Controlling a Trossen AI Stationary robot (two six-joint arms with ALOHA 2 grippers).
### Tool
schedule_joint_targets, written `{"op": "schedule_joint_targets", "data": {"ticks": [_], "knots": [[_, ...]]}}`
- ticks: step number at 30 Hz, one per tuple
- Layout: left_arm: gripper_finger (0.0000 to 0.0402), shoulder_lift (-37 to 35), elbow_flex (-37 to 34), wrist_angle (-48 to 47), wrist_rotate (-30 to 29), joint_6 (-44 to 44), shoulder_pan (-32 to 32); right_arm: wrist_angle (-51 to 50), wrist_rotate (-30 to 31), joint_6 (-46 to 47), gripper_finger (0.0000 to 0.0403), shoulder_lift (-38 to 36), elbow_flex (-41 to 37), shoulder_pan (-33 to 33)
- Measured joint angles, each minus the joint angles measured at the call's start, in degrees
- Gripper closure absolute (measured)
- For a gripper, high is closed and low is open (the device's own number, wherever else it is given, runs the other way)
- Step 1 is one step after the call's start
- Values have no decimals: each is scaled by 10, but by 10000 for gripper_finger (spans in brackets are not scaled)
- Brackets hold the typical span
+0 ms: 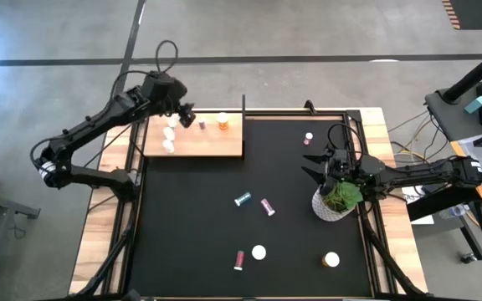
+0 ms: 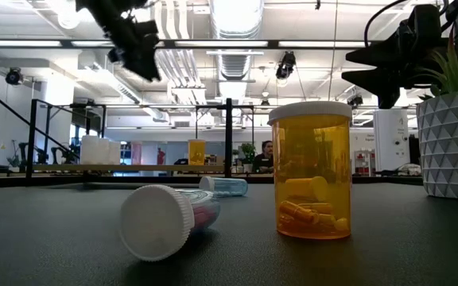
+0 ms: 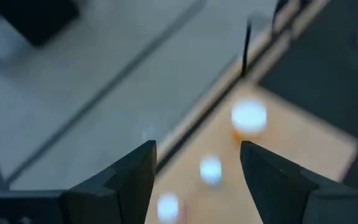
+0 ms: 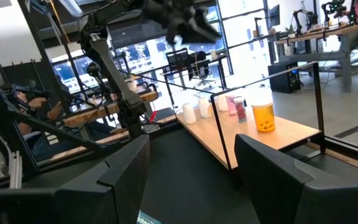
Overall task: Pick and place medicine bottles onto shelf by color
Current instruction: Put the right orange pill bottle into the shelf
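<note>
The left end effector (image 1: 188, 114) hung above the far left part of the shelf (image 1: 216, 147), its fingers (image 3: 132, 177) apart and holding nothing; in the left wrist view the shelf and three blurred caps showed between and beyond them. On the shelf stood three white bottles (image 1: 169, 134) in a row near its left edge, two pink bottles (image 1: 202, 124) beside them and an orange bottle (image 1: 223, 121) further right, all upright. The right end effector (image 1: 315, 165) hovered over the right side of the black counter (image 1: 191, 242), just beside the plant pot (image 1: 333, 205), fingers (image 4: 120, 177) spread and empty; its wrist view looked across the counter at the shelf. The remaining bottles were scattered on the counter: a teal bottle (image 1: 242, 199) and a pink one (image 1: 268, 206) lay on their sides near the centre, another pink bottle (image 1: 239, 260) lay near the front edge beside an upright white-capped bottle (image 1: 259, 252), a second white cap (image 1: 331, 260) showed at front right, and a small pink bottle (image 1: 308, 138) sat at the far right. In the low view an orange bottle (image 2: 310, 171) stood upright close to the camera, with a capped bottle (image 2: 165, 218) lying next to it.
</note>
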Motion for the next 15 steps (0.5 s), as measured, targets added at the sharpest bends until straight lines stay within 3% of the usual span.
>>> {"op": "schedule_joint_targets", "data": {"ticks": [8, 15], "knots": [[186, 0, -5, 225, 67, -2, -1, 0, 0, 0, 177, 0, 0, 0], [186, 0, -6, 336, 91, -2, -17, 3, 43, -10, 177, 0, 0, -1]]}}
